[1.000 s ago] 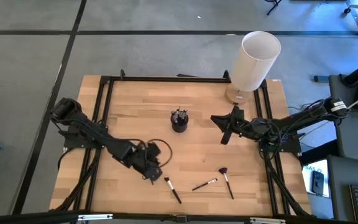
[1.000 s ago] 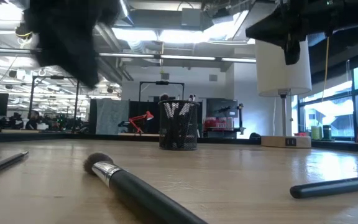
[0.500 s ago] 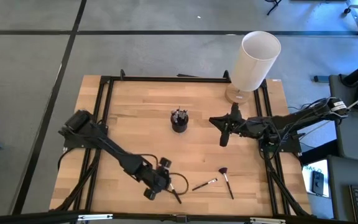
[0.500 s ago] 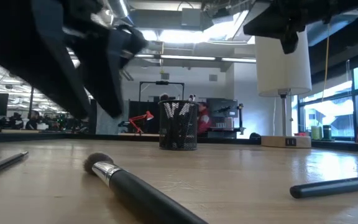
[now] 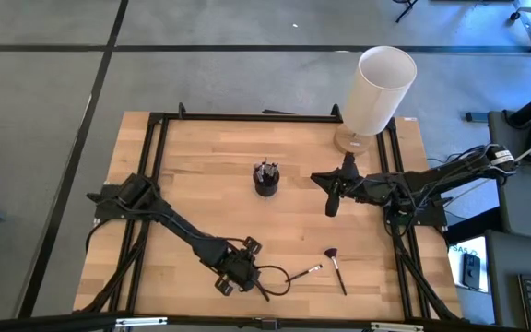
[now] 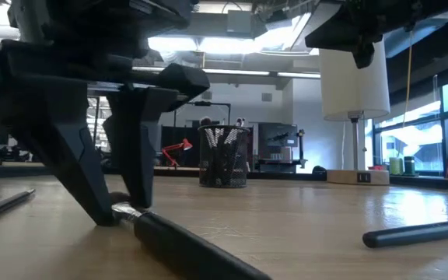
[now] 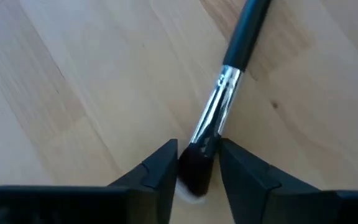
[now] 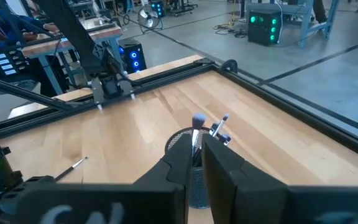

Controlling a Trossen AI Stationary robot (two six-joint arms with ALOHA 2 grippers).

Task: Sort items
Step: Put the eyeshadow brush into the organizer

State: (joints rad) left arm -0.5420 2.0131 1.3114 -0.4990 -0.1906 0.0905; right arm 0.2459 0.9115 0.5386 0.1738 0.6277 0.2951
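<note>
Three brushes lie near the table's near edge: a black-handled one [image 5: 260, 288], a slim one [image 5: 302, 273], and one with a reddish fan head [image 5: 336, 270]. My left gripper [image 5: 244, 275] is down on the table, open. Its fingers stand on either side of the black-handled brush's dark bristle head [image 7: 195, 173], just beyond the silver ferrule [image 7: 218, 106]. From table height the same brush [image 6: 185, 247] runs toward the camera. The black cup [image 5: 265, 178] holds several brushes [image 8: 199, 121]. My right gripper [image 5: 331, 200] hovers right of the cup, shut and empty. My left gripper has a finger [image 7: 161, 169] on each side of the bristle head [image 7: 195, 173], coming from above with the tips at the table. The head lies flat on the wood. Whether the fingers touch it, I cannot tell.
A tall white cylinder [image 5: 381, 88] stands on a wooden base at the far right corner. A black frame rail [image 5: 159, 152] runs round the table. A cable loop [image 5: 273, 277] hangs beside my left gripper. Bare wood lies between the cup and the near brushes.
My left gripper has swung from the table's left part toward the near edge and the right, and come down over the black-handled brush, so that its fingers now straddle the bristle head at the table. The brushes have stayed where they lay.
</note>
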